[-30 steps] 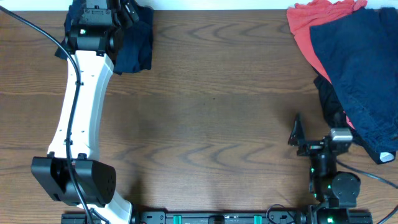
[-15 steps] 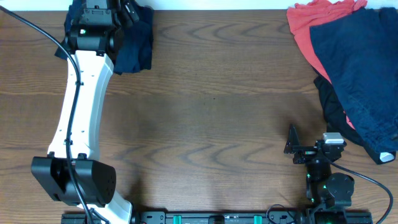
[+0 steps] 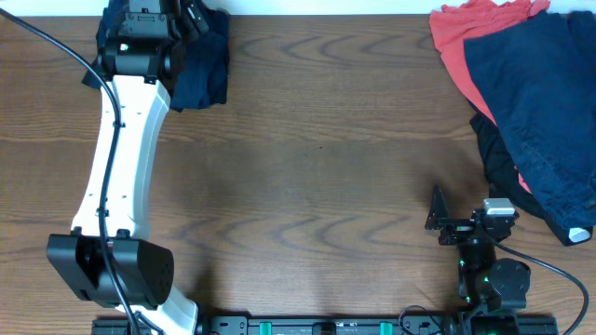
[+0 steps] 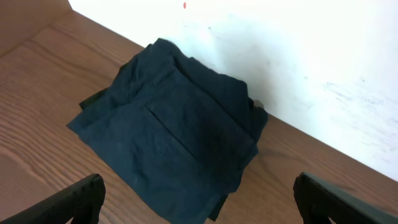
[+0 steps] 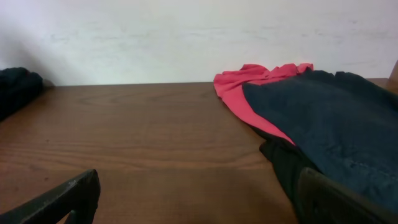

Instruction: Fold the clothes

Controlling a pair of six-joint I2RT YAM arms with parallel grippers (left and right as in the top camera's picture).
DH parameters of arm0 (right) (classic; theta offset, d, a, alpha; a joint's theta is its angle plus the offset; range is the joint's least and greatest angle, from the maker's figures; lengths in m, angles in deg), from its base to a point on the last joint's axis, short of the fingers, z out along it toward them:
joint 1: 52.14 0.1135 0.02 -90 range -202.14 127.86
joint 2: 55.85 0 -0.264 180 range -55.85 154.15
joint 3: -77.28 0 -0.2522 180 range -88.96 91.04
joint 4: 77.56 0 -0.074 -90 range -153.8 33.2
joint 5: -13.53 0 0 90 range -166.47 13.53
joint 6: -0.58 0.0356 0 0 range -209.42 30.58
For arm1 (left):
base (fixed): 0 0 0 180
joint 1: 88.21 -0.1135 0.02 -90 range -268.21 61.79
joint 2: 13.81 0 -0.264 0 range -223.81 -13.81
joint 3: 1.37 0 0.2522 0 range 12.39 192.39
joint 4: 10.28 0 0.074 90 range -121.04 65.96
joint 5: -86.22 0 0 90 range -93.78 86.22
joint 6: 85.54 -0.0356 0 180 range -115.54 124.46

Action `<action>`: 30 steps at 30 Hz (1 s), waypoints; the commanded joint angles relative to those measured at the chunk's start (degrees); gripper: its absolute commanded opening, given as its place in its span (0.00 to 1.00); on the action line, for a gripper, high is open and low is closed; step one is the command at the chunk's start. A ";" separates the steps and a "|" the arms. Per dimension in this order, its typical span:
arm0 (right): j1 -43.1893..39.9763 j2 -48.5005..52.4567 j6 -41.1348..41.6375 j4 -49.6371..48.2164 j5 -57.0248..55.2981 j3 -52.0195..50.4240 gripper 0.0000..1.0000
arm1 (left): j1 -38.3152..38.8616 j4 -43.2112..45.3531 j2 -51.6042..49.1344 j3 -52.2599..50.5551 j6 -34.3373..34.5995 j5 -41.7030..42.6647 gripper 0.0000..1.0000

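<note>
A folded navy blue garment (image 3: pixel 200 58) lies at the table's far left corner, against the white wall; it lies in the middle of the left wrist view (image 4: pixel 174 134). My left gripper (image 3: pixel 191 17) is open above it, fingers wide apart, holding nothing. A heap of clothes lies at the far right: a large navy garment (image 3: pixel 540 102) over a coral red one (image 3: pixel 456 42) and a black one (image 3: pixel 498 158). The heap also shows in the right wrist view (image 5: pixel 323 118). My right gripper (image 3: pixel 438 216) is open and empty near the front edge, left of the heap.
The brown wooden table (image 3: pixel 317 167) runs between the folded garment and the heap. A white wall (image 5: pixel 186 37) stands behind the table's far edge. My white left arm (image 3: pixel 116 177) stretches along the left side.
My right arm has moved down a little. The left arm and the clothes have not moved.
</note>
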 commanded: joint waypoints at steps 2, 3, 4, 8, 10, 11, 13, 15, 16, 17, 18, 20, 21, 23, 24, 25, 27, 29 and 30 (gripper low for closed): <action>0.44 -0.04 -0.70 0.22 0.42 -0.09 0.99 | 0.07 -0.20 -0.48 0.35 -0.50 0.33 0.98; 0.44 -0.04 -0.70 0.22 0.42 -0.09 0.99 | 0.07 -0.20 -0.48 0.35 -0.50 0.33 0.98; 0.44 -0.04 -0.70 0.22 0.42 -0.09 0.99 | 0.07 -0.20 -0.48 0.35 -0.50 0.33 0.98; 0.44 -0.04 -0.70 0.22 0.42 -0.09 0.99 | 0.07 -0.20 -0.48 0.35 -0.50 0.31 0.98; 0.44 -0.04 -0.70 0.22 0.42 -0.09 0.99 | 0.04 -0.22 -0.48 0.35 -0.57 0.22 0.98; 0.44 -0.04 -0.70 0.22 0.42 -0.09 0.99 | -0.13 -0.46 -0.46 0.35 -0.81 0.02 0.98; 0.44 -0.04 -0.70 0.22 0.42 -0.09 0.99 | -0.42 -1.73 0.07 0.35 -0.74 -0.15 0.98; 0.44 -0.04 -0.70 0.22 0.42 -0.09 0.99 | -0.20 -4.17 0.83 0.02 -0.70 -0.13 0.98; 0.44 -0.04 -0.70 0.22 0.42 -0.09 0.99 | 0.04 -5.09 1.29 -0.48 -0.28 -0.13 0.98; 0.44 -0.04 -0.70 0.22 0.42 -0.09 0.99 | 0.28 -5.33 1.99 -1.49 0.61 -0.11 0.98; 0.44 -0.04 -0.70 0.22 0.42 -0.09 0.99 | 0.46 -5.03 2.75 -2.62 1.88 -0.11 0.98; 0.44 -0.04 -0.70 0.22 0.42 -0.09 0.99 | 0.72 -2.78 4.94 -6.23 5.62 0.35 0.98; 0.44 -0.04 -0.70 0.22 0.42 -0.09 0.99 | 0.83 -0.35 6.16 -8.57 5.77 1.14 0.98; 0.44 -0.04 -0.70 0.22 0.42 -0.09 0.99 | 0.83 6.49 9.35 -14.82 5.73 2.75 0.98; 0.44 -0.04 -0.70 0.22 0.42 -0.09 0.99 | 0.83 9.70 11.04 -18.08 5.70 2.99 0.98; 0.44 -0.04 -0.70 0.22 0.42 -0.09 0.99 | 0.83 12.79 12.85 -21.42 5.33 3.39 0.98; 0.44 -0.04 -0.70 0.22 0.42 -0.09 0.99 | 0.83 18.29 17.11 -28.63 3.89 3.61 0.98; 0.44 -0.04 -0.70 0.22 0.42 -0.09 0.99 | 0.76 22.12 21.57 -35.21 1.77 4.31 0.98; 0.44 -0.04 -0.70 0.22 0.42 -0.09 0.99 | 0.74 23.61 23.61 -37.99 0.37 4.90 0.98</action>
